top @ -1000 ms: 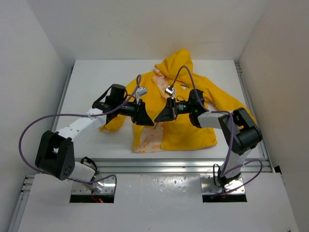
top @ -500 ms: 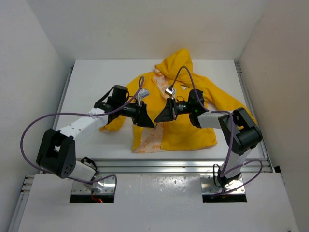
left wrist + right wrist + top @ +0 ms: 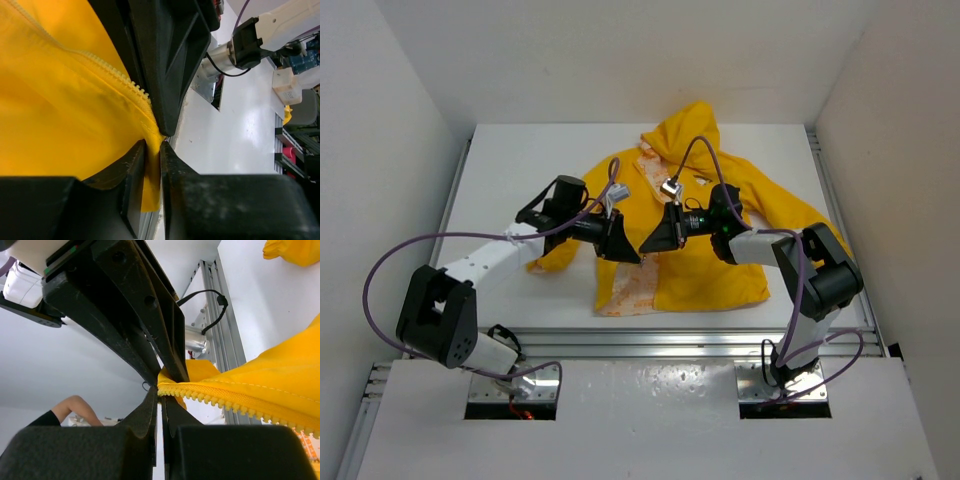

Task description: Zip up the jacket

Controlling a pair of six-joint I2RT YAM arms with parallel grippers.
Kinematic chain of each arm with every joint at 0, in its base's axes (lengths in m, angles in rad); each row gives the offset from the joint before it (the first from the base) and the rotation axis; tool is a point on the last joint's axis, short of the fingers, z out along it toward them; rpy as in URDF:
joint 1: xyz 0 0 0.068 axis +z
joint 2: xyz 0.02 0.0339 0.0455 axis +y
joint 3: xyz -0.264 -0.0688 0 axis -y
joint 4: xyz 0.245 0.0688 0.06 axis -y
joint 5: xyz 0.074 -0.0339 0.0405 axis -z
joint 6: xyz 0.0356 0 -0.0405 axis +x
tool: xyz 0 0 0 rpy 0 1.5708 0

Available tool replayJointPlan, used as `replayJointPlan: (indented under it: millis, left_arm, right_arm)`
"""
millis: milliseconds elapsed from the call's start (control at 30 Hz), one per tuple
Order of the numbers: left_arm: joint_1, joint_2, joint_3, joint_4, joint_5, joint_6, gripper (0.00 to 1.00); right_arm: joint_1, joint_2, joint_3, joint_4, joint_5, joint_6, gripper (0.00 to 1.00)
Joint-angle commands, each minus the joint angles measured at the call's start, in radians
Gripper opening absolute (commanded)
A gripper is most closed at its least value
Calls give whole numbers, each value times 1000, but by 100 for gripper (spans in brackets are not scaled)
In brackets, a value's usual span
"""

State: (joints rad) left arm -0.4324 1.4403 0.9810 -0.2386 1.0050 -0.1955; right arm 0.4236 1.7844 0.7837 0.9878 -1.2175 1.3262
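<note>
The yellow jacket lies flat on the white table, hood away from me, with the patterned lining showing along its open front. Both grippers meet over that opening. My left gripper has its jaws nearly together, and a fold of the jacket's front edge fills the gap between them. The pale zipper teeth run just above. My right gripper is shut, pinching the end of the other zipper row at its tips.
A metal rail runs along the table's near edge. White walls close in on the left, back and right. Purple cables arc above both arms. A person's forearm shows beyond the enclosure in the right wrist view.
My left gripper has slid a little right along the jacket's edge and its jaws have narrowed onto the fabric. The right gripper has held still.
</note>
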Motion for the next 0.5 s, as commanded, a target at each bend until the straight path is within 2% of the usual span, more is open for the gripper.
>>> replayJointPlan:
  millis: [0,233,333,467]
  left_arm:
    - [-17,3,50,24,44,4,25]
    - [-17,3,50,35,53,-7,25]
    - [-17,3,50,35,53,-7,21]
    - [-17,3,41,44,53,-7,8]
  right_arm:
    - [9,-22,38,34,-16,-33,0]
    - [14,-25,42,28,-17,-41,0]
    - [14,-25,40,28,-17,-41,0]
    - [14,-23,43,29,-16,-39,0]
